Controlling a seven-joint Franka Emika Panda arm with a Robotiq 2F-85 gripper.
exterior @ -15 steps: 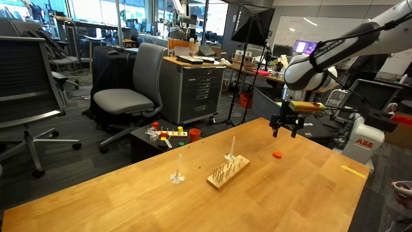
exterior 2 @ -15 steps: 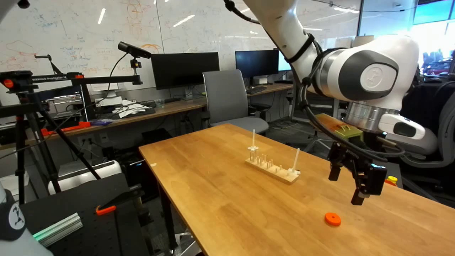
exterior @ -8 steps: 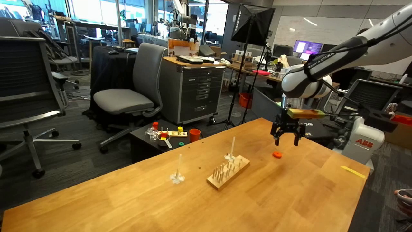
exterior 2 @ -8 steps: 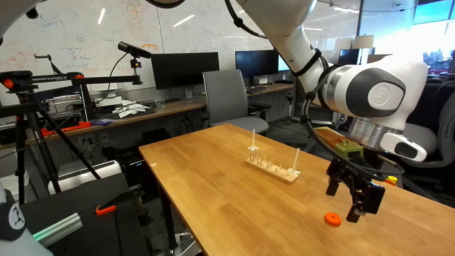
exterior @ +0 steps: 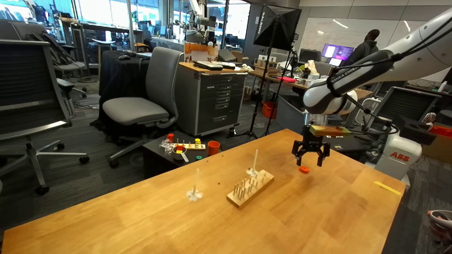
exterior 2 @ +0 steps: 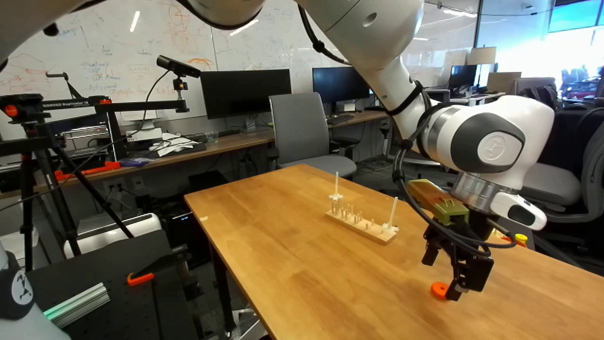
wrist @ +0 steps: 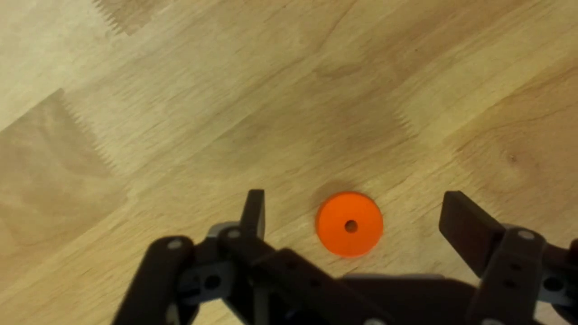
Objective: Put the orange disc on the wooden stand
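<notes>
The orange disc (exterior: 304, 170) lies flat on the table; it also shows in an exterior view (exterior 2: 438, 290) and in the wrist view (wrist: 334, 228), where its small centre hole is visible. My gripper (exterior: 309, 164) is open and empty, a little above the table. In the wrist view the gripper (wrist: 354, 212) has one finger on each side of the disc, both apart from it. In an exterior view the gripper (exterior 2: 441, 279) partly covers the disc's edge. The wooden stand (exterior: 251, 192), a board with several short pegs, stands apart from the disc; it also shows here (exterior 2: 373, 231).
Two thin upright rods are fixed to the wooden table (exterior: 148, 211): one (exterior: 255, 160) close beside the stand, one (exterior: 196, 181) farther off. A yellow tape strip (exterior: 387, 188) is near the table edge. A low black table with an orange cup (exterior: 213, 148) stands beyond.
My gripper has come down toward the table and shifted so that its fingers are over the orange disc. The disc and the stand have not moved.
</notes>
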